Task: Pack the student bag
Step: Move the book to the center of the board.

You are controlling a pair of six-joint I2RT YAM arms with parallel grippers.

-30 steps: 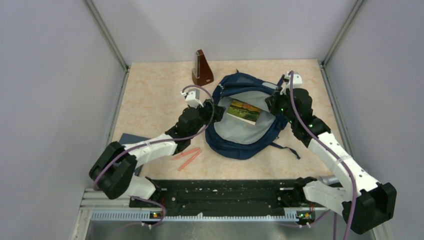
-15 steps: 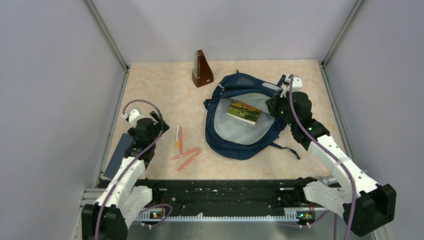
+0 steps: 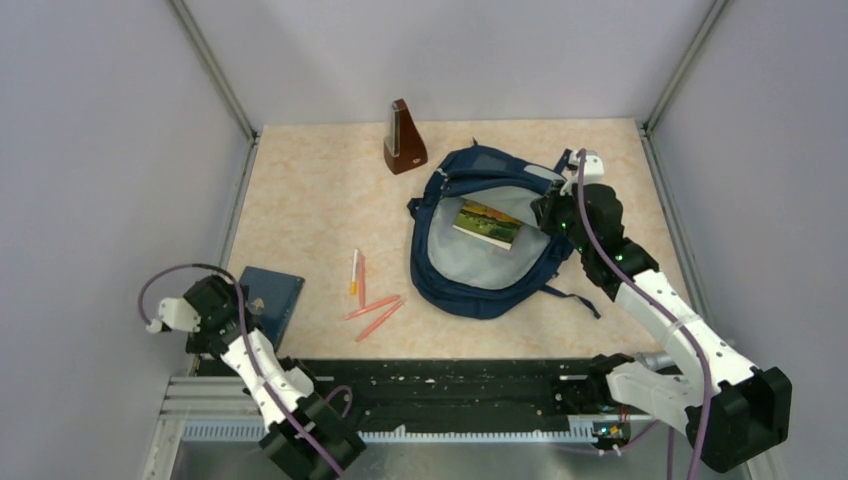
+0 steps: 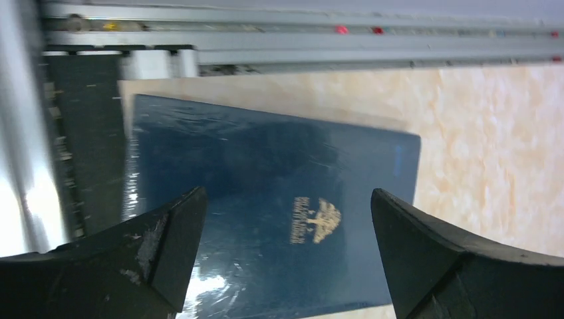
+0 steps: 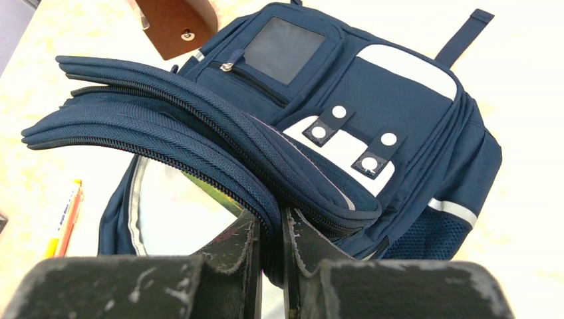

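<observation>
Student bag [image 3: 490, 240]: navy backpack lying on the bench [image 3: 320, 190], centre-right of the top view. Its main compartment is unzipped and gapes, showing the grey lining. The right wrist view shows pale front patches with snap dots.
Inside the bag: a picture book [image 3: 488, 222] with a landscape cover rests on the lining, in the upper part of the opening.
Right gripper [image 5: 269, 226]: at the bag's upper-right edge, fingers pinched nearly together on the zippered rim of the opening.
Pens: a white-and-yellow pen [image 3: 354, 272] beside an orange one, with two pink pens [image 3: 375, 312] below them, all lying left of the bag and apart from it.
Dark blue book [image 4: 266, 193]: flat at the lower left of the bench, gold emblem on its cover.
Left gripper [image 4: 286, 226]: spread wide over the dark blue book, holding nothing. The fingertips do not touch the cover.
Metronome [image 3: 404, 138]: brown wood, upright, upper centre, just beyond the bag.
</observation>
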